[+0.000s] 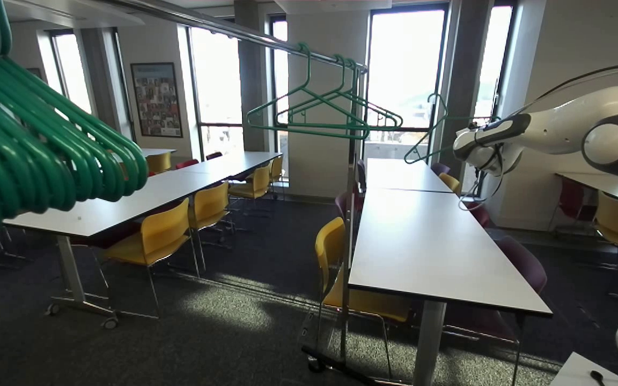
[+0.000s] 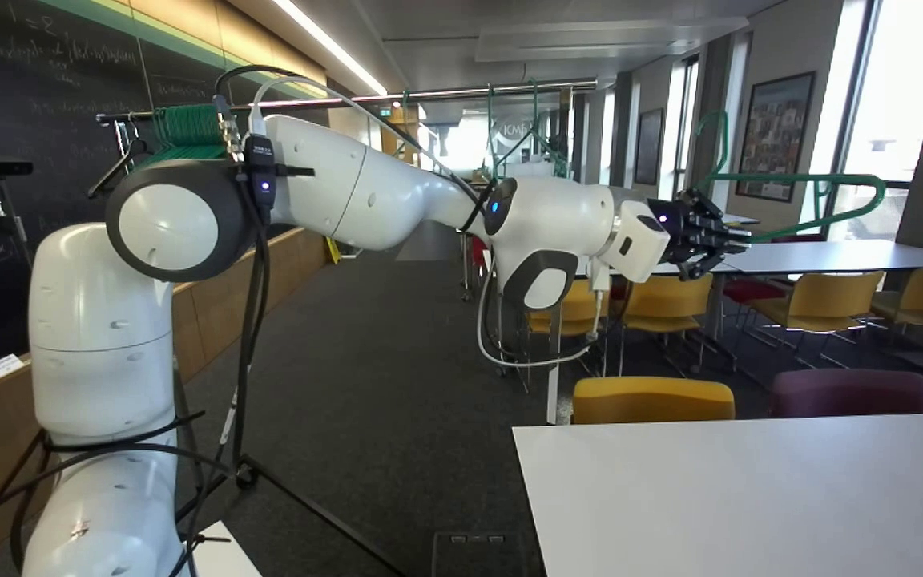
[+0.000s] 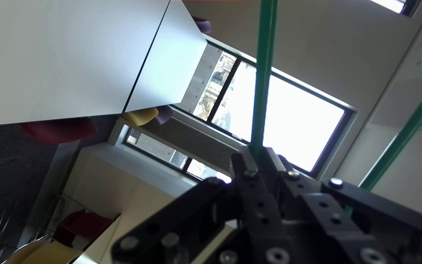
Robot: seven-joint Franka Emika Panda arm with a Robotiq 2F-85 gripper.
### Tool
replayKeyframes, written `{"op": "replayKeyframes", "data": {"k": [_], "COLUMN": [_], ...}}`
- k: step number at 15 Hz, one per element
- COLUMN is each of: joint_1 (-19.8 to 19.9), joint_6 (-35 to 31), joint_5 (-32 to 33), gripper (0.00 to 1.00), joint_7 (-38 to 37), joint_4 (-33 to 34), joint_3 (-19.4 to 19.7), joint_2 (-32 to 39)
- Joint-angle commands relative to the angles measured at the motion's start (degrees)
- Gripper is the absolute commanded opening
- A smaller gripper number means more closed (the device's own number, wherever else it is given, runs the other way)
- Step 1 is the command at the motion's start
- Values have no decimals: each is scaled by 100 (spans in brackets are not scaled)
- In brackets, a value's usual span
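Note:
My gripper point(image 3: 258, 156) is shut on a bar of a green plastic hanger point(image 3: 264, 73). A second bar of this hanger slants past on the right of the wrist view. In an exterior view the black gripper point(image 2: 738, 239) points right, with the hanger point(image 2: 798, 177) sticking out beyond its fingertips. In an exterior view the held hanger point(image 1: 425, 138) is in the air, hook up, apart from the end of a metal rail point(image 1: 266, 40). Several green hangers point(image 1: 309, 128) hang near that end. A dense bunch of green hangers point(image 1: 46, 134) hangs further along the rail.
The rail's upright post point(image 1: 350, 214) stands beside a long white table point(image 1: 432, 241) below the held hanger. Yellow chairs point(image 1: 167, 230) and purple chairs line the tables. Another white table point(image 2: 750, 489) is near the arm. A loose cable point(image 2: 534, 365) hangs under the wrist.

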State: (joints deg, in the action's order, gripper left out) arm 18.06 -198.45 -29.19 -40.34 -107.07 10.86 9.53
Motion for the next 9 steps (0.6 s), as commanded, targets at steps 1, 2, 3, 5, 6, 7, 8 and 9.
{"op": "replayKeyframes", "data": {"k": [1, 2, 3, 5, 6, 7, 8, 9], "joint_1": [-227, -278, -315, -378, -404, -364, -381, -381], "joint_6": [8, 5, 13, 11, 10, 0, 0, 0], "joint_5": [-119, -131, -139, -163, -215, -33, -39, -39], "gripper": [3, 3, 3, 3, 3, 3, 10, 10], "joint_7": [163, 159, 153, 132, 95, -2, -2, -3], "joint_4": [228, 230, 244, 274, 216, 52, 46, 43], "joint_3": [30, 24, 9, -15, -33, -5, -8, -8], "joint_2": [145, 173, 199, 260, 261, 208, 231, 257]}}
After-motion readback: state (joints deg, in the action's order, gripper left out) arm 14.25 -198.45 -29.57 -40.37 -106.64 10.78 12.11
